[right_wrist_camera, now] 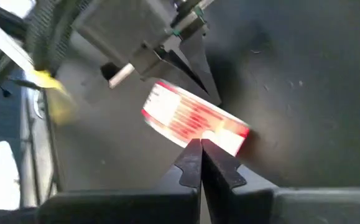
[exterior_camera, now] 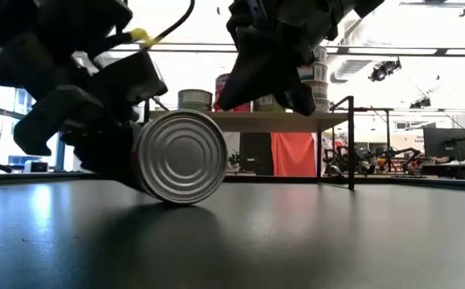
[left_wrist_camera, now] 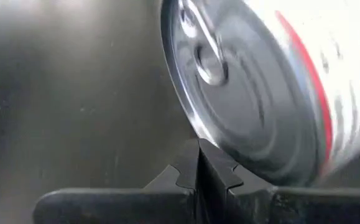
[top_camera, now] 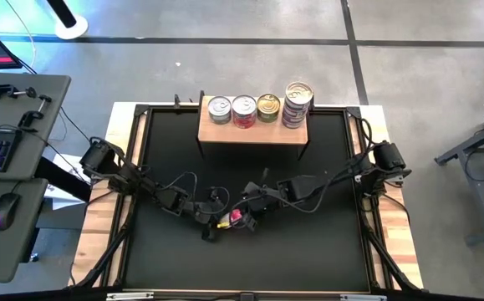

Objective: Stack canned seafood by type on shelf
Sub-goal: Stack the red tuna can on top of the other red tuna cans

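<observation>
One red-labelled can (right_wrist_camera: 195, 121) is found lying on its side on the black mat (top_camera: 308, 242), toward the mat's near edge and roughly midway between its side edges, well apart from the shelf (top_camera: 252, 132) at the far edge. In the low view its ribbed lid faces the near edge, so its axis is judged to run near-to-far, not upright.

The left gripper (left_wrist_camera: 199, 163) is seen with its fingers pressed together and empty, tips just beside the can's lid rim. The right gripper (right_wrist_camera: 201, 155) is likewise closed on nothing, tips at the can's labelled side wall. Both are about equally near; the can lies between them, ahead of each pair of tips. A grasp is judged impossible until one pair is spread.

On the shelf, four stacks of tins (top_camera: 258, 107) are set in a row along its far edge.

Whether either set of tips touches the can cannot be told. The can's far end has a pull tab, and the label text is unreadable.
</observation>
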